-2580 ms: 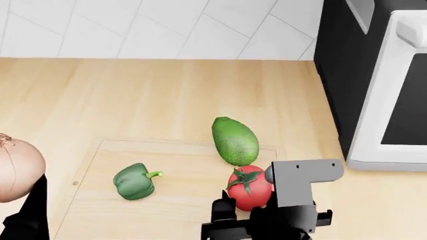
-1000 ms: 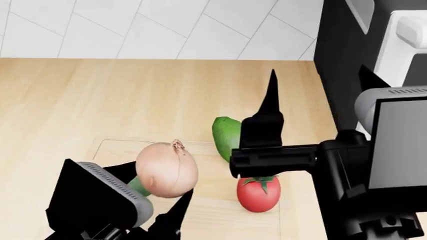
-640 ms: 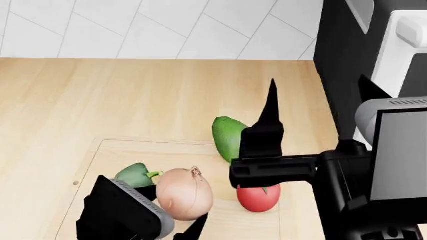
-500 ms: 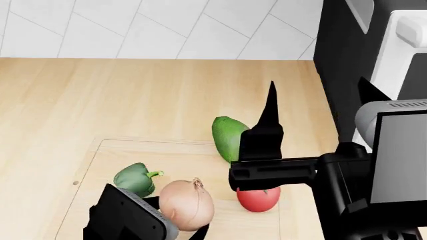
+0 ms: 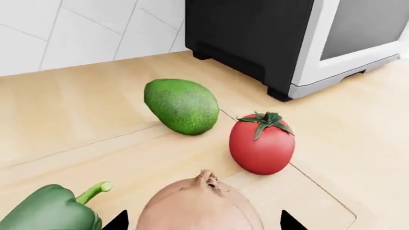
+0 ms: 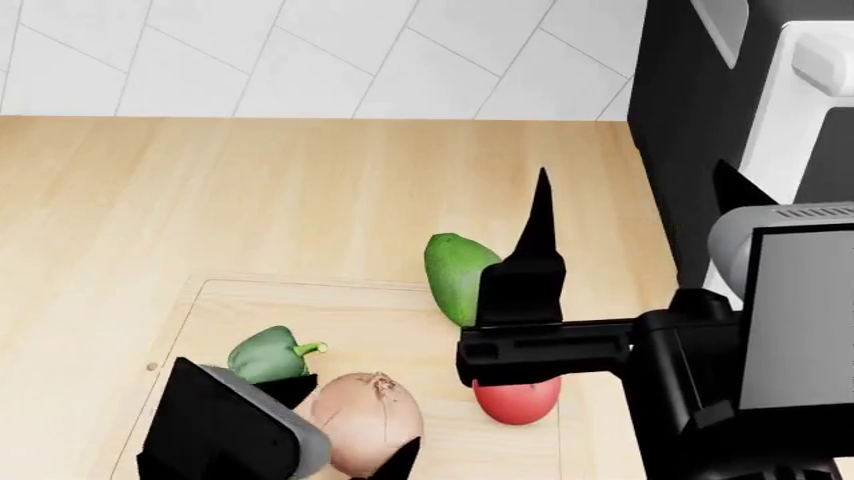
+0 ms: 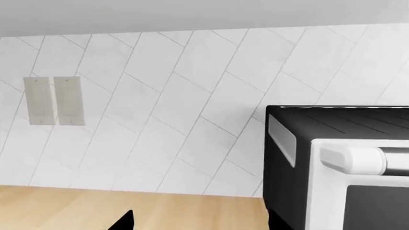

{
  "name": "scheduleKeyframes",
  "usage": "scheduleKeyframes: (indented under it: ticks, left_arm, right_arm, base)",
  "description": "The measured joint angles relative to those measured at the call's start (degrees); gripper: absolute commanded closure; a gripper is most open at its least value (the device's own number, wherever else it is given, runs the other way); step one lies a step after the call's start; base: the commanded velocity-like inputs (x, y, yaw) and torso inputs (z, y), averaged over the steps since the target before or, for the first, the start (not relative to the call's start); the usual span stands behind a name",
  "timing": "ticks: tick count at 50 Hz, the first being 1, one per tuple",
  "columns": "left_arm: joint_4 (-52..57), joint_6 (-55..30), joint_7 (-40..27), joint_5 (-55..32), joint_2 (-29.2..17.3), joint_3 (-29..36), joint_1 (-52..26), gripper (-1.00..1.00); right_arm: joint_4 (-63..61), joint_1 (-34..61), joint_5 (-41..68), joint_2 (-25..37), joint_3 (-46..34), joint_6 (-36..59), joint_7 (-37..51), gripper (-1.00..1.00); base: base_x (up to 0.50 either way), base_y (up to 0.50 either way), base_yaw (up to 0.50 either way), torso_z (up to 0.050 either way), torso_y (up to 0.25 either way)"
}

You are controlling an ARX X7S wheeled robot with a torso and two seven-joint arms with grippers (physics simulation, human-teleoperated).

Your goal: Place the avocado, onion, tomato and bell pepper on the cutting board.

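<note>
Four foods lie on the cutting board, which rests flat on the pale wooden bench. Onion: near the board's front edge, dry tip upward, sitting between the two dark fingers of the left hand; in the left wrist view the fingertips show on either side of the bulb, and the hand appears to be open around it, with a gap between the fingertips and the bulb. Bell pepper: just beside the onion on its left, stem pointing right, partly behind the left hand's body. Tomato: just to the right of the onion, calyx up; its upper part is hidden in the head view by the right arm, but it is fully visible from the left wrist. Avocado: at the board's far right corner, lying across the board's rim, behind and near the tomato, apart from it in the left wrist view.

Right hand: raised well above the board, clear of all four foods, one dark finger pointing up; it holds nothing visible, and how far it is open cannot be told. A black-and-white oven stands at the bench's right end, with tiled wall behind.
</note>
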Motion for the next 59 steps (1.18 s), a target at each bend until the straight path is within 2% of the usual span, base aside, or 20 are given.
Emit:
scheduleKeyframes:
  ticks: [11, 16, 25, 36, 46, 59]
  left_arm:
    - [18.77, -2.60, -12.85, -15.80, -7.08, -8.75, -7.05, -1.00]
    - [23.58, -1.84, -16.69, -19.45, -11.49, -13.24, -7.77, -1.00]
    - [27.46, 1.72, -20.86, -15.82, -18.57, -19.37, -0.50, -1.00]
    - [28.77, 8.00, -24.09, -11.03, -23.61, -25.14, 10.91, -1.00]
    - [28.88, 11.50, -26.90, -8.58, -26.45, -29.03, 17.28, -1.00]
    - [29.78, 13.24, -29.20, -7.80, -28.13, -31.19, 21.01, -1.00]
  right_arm:
    - [0.33, 0.45, -0.91, -0.54, -0.58, -0.06, -0.36, -1.00]
    - [0.59, 0.64, -1.71, -0.87, -0.91, -0.12, -0.73, -1.00]
    - [0.79, 0.07, -4.27, -1.33, -1.40, -0.52, -1.57, -1.00]
    - [0.96, -2.68, -6.16, 0.29, 0.66, -1.86, -1.20, -1.00]
    - [1.38, -8.76, -8.03, 3.92, 6.04, -4.29, -0.54, -1.00]
    - [0.00, -15.61, -8.87, 6.38, 10.52, -6.42, 0.00, -1.00]
  base:
    - [0.00, 0.00, 0.00, 0.000, 0.000]
    - [0.00, 0.00, 0.00, 0.000, 0.000]
    - [0.00, 0.00, 0.00, 0.000, 0.000]
    - [0.00, 0.00, 0.00, 0.000, 0.000]
    - [0.00, 0.00, 0.00, 0.000, 0.000]
    - [0.00, 0.00, 0.00, 0.000, 0.000]
